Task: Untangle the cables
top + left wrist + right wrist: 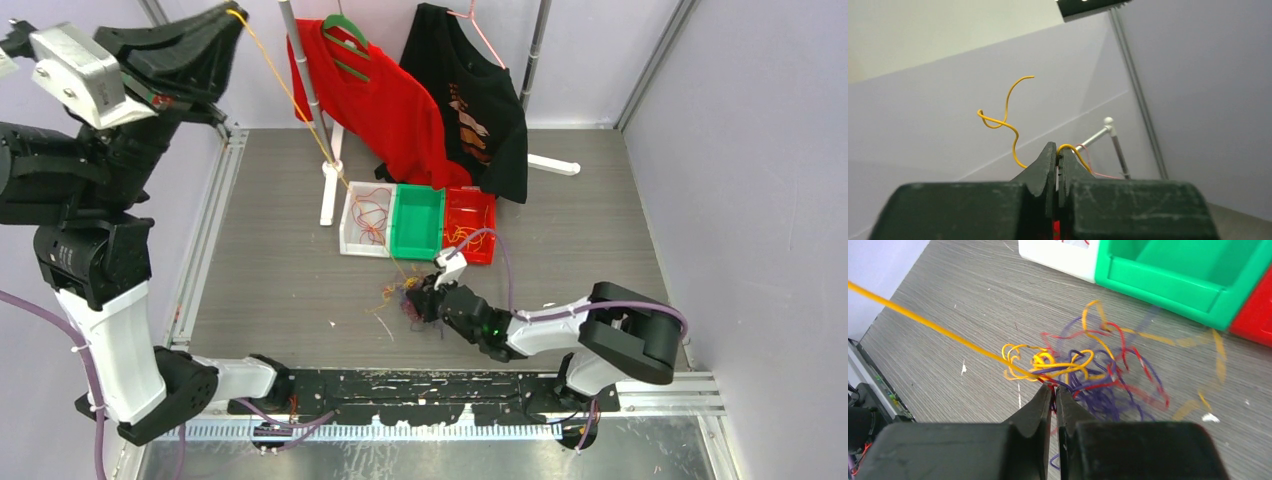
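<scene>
Stretching wide, the grey table (600,220) carries it all: a red shirt (385,105) and a black shirt (470,95) hang at the far edge. Just in front sit the white bin (350,243), green bin (418,215) and red bin (478,205), with loose strands in white and red. The left gripper (235,12) (1057,152) is high over the far-left corner, pinched tight on a yellow cable (290,95) (1010,127). That cable runs taut down to the tangle of cables (398,292) (1093,375) between the bins and the near edge. The right gripper (415,302) (1054,390) sits low there, clamped on strands at the tangle's edge.
</scene>
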Available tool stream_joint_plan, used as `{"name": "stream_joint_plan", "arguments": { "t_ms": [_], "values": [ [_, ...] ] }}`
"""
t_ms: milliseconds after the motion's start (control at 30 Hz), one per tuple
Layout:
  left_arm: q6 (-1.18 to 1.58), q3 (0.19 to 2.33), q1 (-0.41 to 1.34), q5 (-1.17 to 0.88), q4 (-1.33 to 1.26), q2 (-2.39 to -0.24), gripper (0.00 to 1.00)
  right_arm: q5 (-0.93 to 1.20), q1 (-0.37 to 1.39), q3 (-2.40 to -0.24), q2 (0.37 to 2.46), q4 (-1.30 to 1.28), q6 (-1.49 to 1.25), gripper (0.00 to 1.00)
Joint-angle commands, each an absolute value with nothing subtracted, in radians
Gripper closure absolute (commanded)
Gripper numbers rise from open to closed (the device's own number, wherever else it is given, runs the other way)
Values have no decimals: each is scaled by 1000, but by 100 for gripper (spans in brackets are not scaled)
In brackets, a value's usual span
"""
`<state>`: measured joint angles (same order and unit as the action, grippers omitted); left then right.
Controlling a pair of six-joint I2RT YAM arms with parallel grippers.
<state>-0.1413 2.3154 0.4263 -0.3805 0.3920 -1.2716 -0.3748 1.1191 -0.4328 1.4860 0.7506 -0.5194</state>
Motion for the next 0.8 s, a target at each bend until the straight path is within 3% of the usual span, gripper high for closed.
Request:
{"name": "stream_joint_plan", "arguments": {
  "t_ms": [0,233,500,767],
  "values": [
    [-268,2431,428,-159,138,-1306,100,-447,1118,-346,1429,720,-568,86],
    [-282,2425,429,-70,127,-1299,100,-486,1118,-273,1347,671,-594,84],
    [-241,1864,429,-363,564,-1006,100,-508,1118,-284,1152,503,-549,83],
    [-565,1349,429,-478,1052,-829,100,-492,1118,-287,1063,409,-535,80]
  ]
}}
